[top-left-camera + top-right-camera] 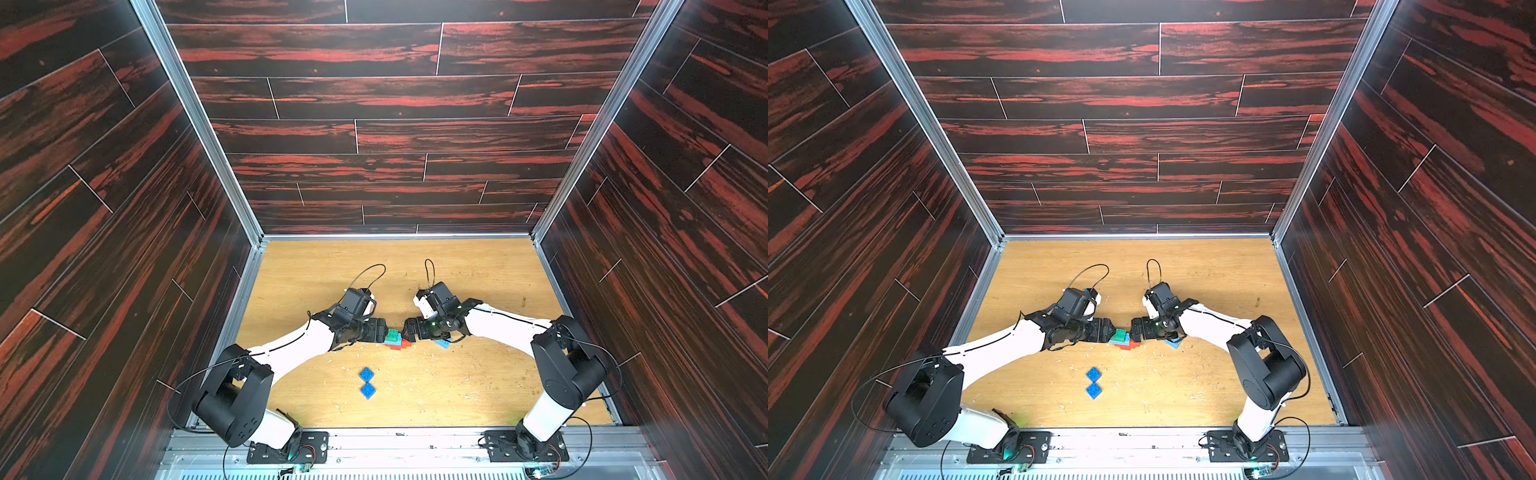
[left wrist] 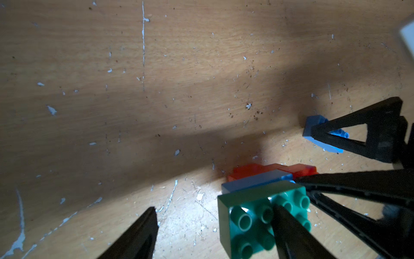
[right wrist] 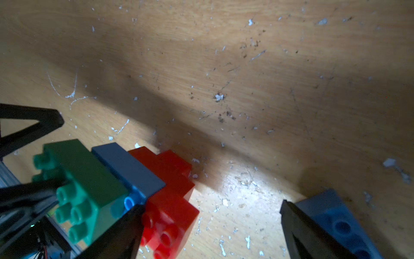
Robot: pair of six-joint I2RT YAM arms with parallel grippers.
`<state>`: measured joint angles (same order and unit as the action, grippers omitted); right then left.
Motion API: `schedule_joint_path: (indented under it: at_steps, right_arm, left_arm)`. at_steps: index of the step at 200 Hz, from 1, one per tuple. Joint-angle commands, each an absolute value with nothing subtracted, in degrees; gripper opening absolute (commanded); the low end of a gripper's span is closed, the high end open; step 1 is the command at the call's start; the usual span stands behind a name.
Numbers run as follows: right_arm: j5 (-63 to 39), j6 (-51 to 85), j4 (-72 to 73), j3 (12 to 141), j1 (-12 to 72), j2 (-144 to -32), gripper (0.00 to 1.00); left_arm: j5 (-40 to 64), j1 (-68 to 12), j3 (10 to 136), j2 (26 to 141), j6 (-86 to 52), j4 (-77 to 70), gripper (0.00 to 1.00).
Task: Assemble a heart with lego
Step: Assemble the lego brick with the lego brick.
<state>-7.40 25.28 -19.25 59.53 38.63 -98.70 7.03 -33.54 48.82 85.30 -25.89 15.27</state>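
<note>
Left tool (image 1: 383,332) and right tool (image 1: 409,331), both open, empty, flank the heart (image 1: 397,341); light blue brick (image 1: 442,343) nearby.

The heart (image 1: 397,340) lies behind two loose bricks (image 1: 366,374)

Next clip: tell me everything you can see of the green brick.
The green brick is glossy plastic, oblong, with two rows of round hollow studs. It caps a stepped stack, seated on a light blue brick with red-orange bricks beyond. The stack stands upright on the table, so the green studs face up; one of the open left pincer's fingers crosses the studded face, seemingly touching it.
</note>
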Motion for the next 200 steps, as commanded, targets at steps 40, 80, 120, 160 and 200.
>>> schedule_joint_path:
  at_steps: [40, 80, 120, 160, 200]
  right_arm:
    - [-3.2, 25.3, -21.9, 58.6, 39.5, -100.7, 0.98]
    - [-2.0, 25.5, -22.6, 58.8, 39.5, -100.5, 0.98]
    - [-1.7, 25.5, -22.7, 58.3, 39.5, -100.0, 0.98]
    - [-2.4, 25.5, -21.5, 57.9, 39.5, -99.4, 0.98]
    - [-2.1, 25.5, -21.6, 58.6, 39.4, -99.5, 0.98]
  left_arm:
    - [-1.5, -38.2, 44.1, 91.3, -25.1, 32.4, 0.82]
    - [-2.1, -38.3, 41.4, 92.0, -29.3, 33.8, 0.82]
    - [-2.7, -38.5, 42.3, 91.4, -31.0, 31.8, 0.81]
    - [-7.5, -39.3, 46.0, 92.1, -30.2, 34.5, 0.81]
    - [-6.4, -43.2, 42.4, 92.2, -31.3, 29.5, 0.8]
